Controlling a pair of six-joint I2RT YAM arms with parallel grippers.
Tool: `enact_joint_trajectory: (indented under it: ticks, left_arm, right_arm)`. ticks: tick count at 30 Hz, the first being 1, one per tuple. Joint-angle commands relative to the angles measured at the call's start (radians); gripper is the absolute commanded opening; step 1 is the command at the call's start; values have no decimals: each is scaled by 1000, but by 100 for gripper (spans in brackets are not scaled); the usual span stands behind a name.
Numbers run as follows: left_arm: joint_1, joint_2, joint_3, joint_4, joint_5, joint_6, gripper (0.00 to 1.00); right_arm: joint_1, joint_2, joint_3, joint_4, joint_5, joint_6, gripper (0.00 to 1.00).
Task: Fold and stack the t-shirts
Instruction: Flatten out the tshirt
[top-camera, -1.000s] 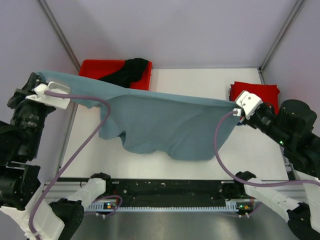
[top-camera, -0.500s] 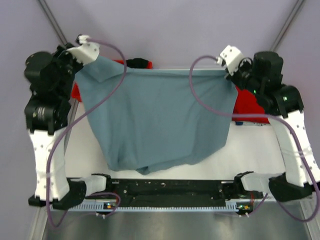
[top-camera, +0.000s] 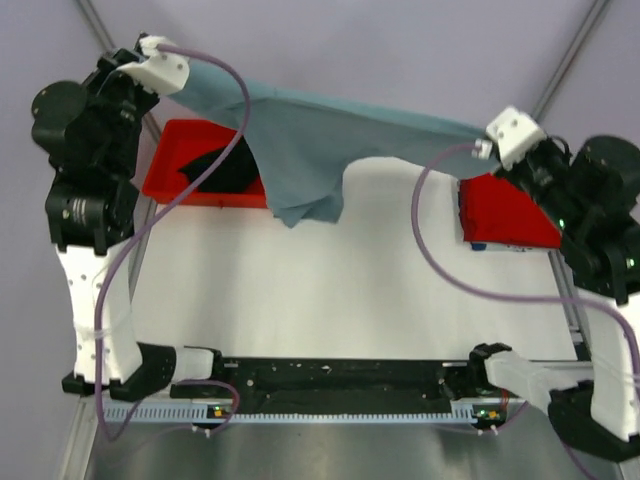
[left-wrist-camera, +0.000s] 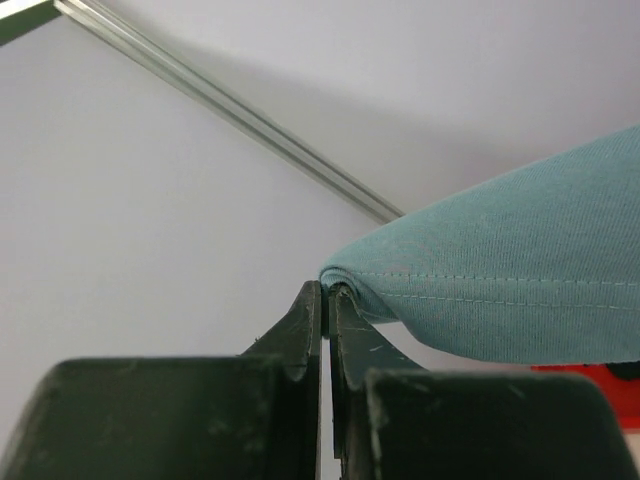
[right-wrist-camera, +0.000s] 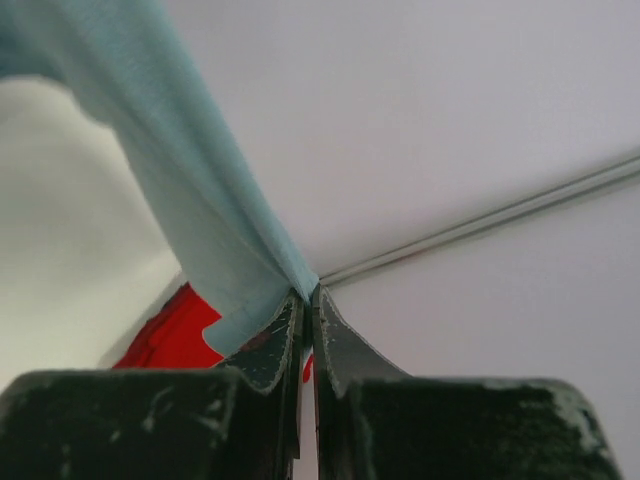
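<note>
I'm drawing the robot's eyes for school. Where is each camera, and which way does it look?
Top camera: above and behind the robot, looking down at the table; the left arm and right arm show, holding the grey-blue t-shirt up between them.
Left wrist camera: on the left arm, facing the wall; the left gripper shows, shut on the shirt's hem.
Right wrist camera: on the right arm, facing the wall; the right gripper shows, shut on the shirt, red t-shirt below.
All three share the grey-blue t-shirt.
</note>
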Motion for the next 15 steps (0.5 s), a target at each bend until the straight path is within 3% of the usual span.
enact_joint_trajectory:
  ticks: [1,4,8,15]
  left_arm:
    - [12,-167,-110,13,21,29,0]
    - [12,-269,-215,-144,62,86,0]
    - [12,-358,-240,-412,65,114,0]
    - [12,-456,-304,-918,194,181,0]
  right_arm:
    - [3,-181,-234,-106,-129,-205,0]
    - [47,-291,-418,-251,-158,-242,0]
    - [138,-401,-613,-432,-250,-281,0]
    - [308,-404,-843,-604,-199,-176,0]
